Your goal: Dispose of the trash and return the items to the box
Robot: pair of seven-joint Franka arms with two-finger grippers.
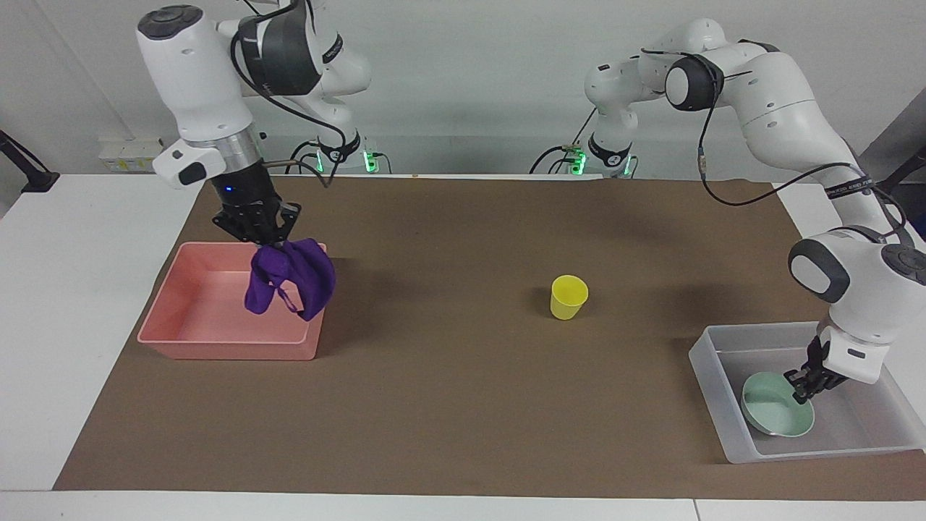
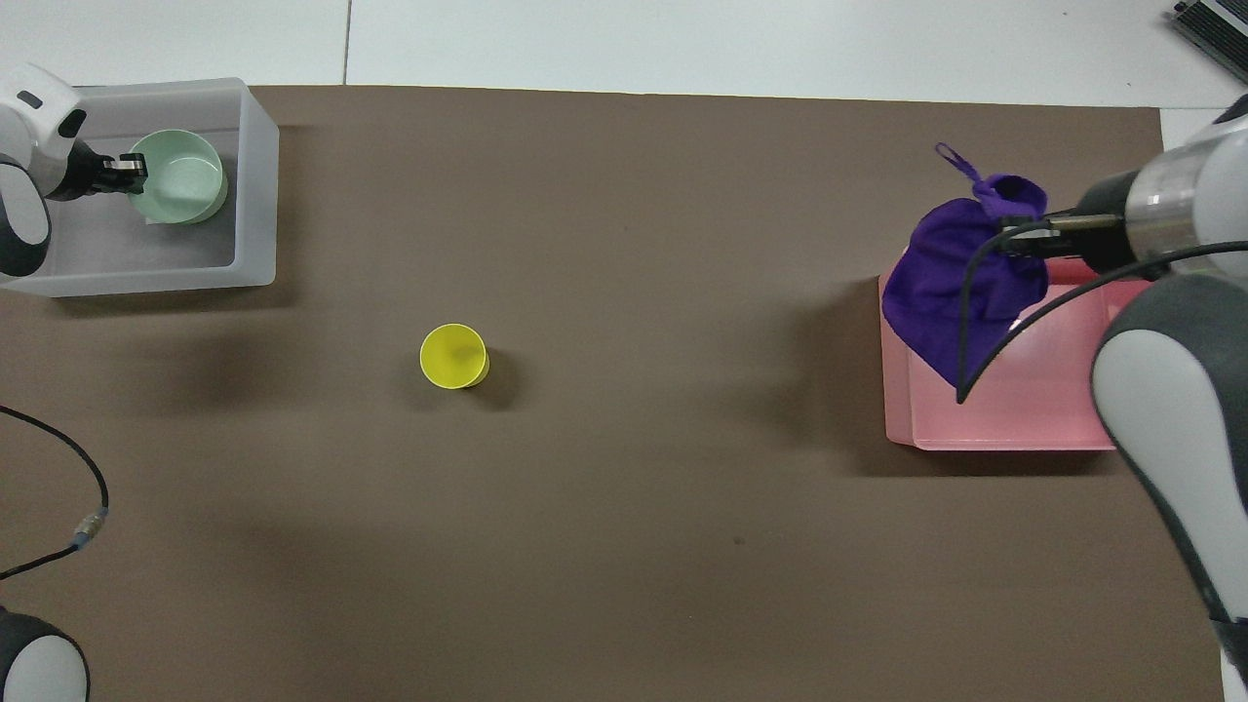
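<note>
The left tool (image 1: 809, 385) grips the bowl (image 1: 775, 414) inside the box (image 1: 716, 376), the right tool (image 1: 258, 233) clamps the cloth (image 1: 293, 278) above the pink tray (image 1: 217, 347), and the cup (image 1: 568, 297) waits mid-counter.

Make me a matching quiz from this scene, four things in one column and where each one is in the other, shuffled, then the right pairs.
Things:
1. purple cloth
2. mint-green bowl
3. yellow cup
4. pink tray

Places:
A. on the brown mat, alone
B. in the translucent tub
C. hanging from the right claw
D. under the hanging cloth

Pairs: 1-C, 2-B, 3-A, 4-D
</note>
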